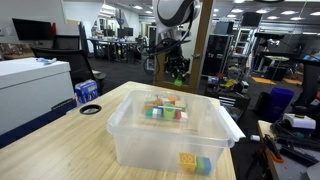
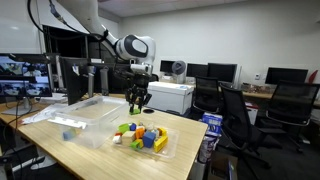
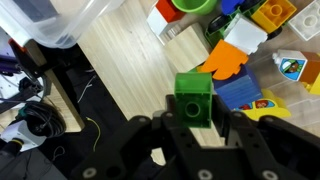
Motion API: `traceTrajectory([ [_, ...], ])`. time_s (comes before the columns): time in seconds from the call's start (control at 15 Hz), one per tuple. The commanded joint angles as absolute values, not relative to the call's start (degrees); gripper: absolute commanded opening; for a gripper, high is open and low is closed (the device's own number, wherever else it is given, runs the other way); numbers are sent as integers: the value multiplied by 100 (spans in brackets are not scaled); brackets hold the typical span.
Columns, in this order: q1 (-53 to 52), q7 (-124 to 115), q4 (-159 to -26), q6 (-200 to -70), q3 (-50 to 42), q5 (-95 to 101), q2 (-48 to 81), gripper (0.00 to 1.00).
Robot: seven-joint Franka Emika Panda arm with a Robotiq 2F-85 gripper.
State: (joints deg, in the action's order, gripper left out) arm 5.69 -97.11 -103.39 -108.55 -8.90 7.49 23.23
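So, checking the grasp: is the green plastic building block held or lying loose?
Held: the wrist view shows the green plastic building block clamped between the black gripper's jaws.

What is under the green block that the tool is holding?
Wooden table and colourful toy blocks show around the green block; whatever lies straight beneath it is covered.

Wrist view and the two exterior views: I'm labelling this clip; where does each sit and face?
Exterior view: at the table end, faces the clear bin; arm and tool beyond.
Exterior view: beside the table, faces the block pile; tool above.
Wrist view: looks down past the tool at its green block.
Shared: tool, green block.
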Motion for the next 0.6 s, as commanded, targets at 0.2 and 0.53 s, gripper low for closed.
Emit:
traceTrajectory([
  [0.2,475,-9590,-9471,-10563,-891,436,3227,13],
  [0.53,440,-9562,-9048,-10396,-879,315,3624,13],
])
